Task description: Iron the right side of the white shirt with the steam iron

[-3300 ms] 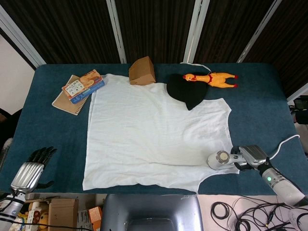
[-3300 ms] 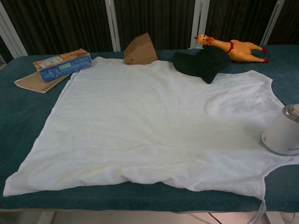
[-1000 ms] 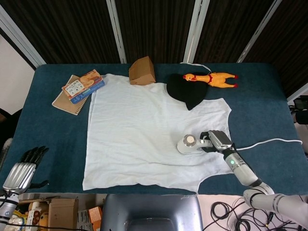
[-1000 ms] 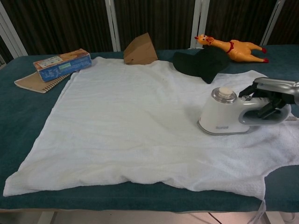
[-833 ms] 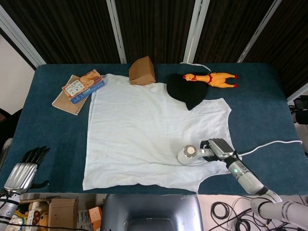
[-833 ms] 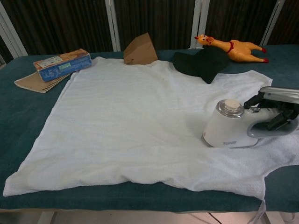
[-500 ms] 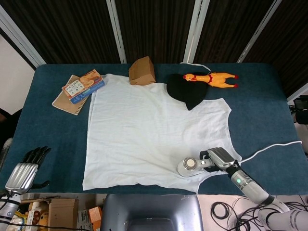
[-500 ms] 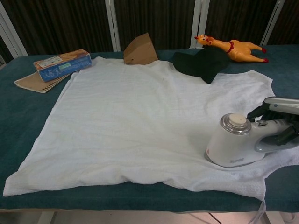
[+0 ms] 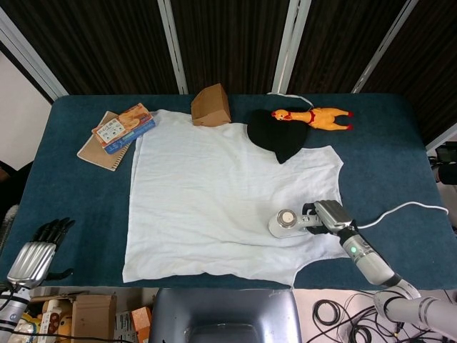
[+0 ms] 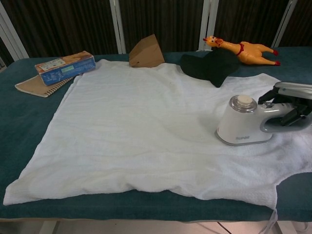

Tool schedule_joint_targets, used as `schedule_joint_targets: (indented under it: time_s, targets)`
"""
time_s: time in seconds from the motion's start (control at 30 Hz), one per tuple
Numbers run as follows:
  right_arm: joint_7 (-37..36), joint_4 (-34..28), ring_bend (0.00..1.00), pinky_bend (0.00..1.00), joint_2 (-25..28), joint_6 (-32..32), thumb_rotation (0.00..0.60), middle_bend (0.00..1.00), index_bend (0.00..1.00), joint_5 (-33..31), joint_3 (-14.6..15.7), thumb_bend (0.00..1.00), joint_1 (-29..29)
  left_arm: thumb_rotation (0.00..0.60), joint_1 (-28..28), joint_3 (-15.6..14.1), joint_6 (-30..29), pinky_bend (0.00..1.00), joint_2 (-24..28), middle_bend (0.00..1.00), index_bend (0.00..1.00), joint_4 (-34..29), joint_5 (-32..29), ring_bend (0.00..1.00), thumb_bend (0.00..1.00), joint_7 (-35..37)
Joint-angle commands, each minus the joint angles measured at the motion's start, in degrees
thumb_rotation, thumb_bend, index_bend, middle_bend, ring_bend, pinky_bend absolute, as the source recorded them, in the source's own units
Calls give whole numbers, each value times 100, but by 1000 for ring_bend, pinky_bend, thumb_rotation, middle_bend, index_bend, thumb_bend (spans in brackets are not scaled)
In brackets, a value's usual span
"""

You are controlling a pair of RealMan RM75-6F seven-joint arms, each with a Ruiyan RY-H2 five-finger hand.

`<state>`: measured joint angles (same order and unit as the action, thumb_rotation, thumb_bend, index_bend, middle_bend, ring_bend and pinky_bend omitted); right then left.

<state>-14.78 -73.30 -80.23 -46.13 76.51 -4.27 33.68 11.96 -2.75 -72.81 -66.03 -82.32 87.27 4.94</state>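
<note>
At about four o'clock on the flat white cotton shirt (image 9: 228, 193), your right hand (image 9: 330, 215) has its fingers wrapped round the grey handle of the white steam iron (image 10: 242, 125), soleplate flat on the cloth. The thin white cord (image 9: 400, 209) trails off toward three o'clock; it may drag and bunch the near hem into creases. Your forearm reaches in from five o'clock. Your left hand (image 9: 37, 254) hangs idle at eight o'clock off the table, fingers slack, holding nothing.
</note>
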Motion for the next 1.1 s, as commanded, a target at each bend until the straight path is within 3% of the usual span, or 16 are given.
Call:
schedule_joint_targets:
  time_s: [0.03,0.3,0.5,0.63,0.77,1.1]
  targets:
    - [352,487,997,1000,-263,193,600,1000,1000,-372,-246,805,189,600,0,2,0,96,1,56,72,-2,-3,0,62,-9]
    - [782,1234,997,1000,-555,483,600,1000,1000,-1004,-527,805,392,600,-9,6,6,95,8,56,72,3,-29,0,62,3]
    - [1074,2606,997,1000,-995,850,600,1000,1000,-1650,-789,805,590,600,0,16,48,96,24,56,72,3,-67,0,62,-3]
    - [1021,3083,997,1000,-1117,1028,600,1000,1000,-1806,-924,806,654,600,6,26,60,96,30,56,72,-18,-81,0,62,-24]
    - [772,3045,997,1000,-1015,968,600,1000,1000,-1662,-999,807,633,600,12,31,66,96,29,55,72,-44,-86,0,62,-57]
    - [604,2046,997,1000,-722,396,600,1000,1000,-1144,-989,807,547,600,20,22,53,96,14,56,72,-63,-40,0,62,-79]
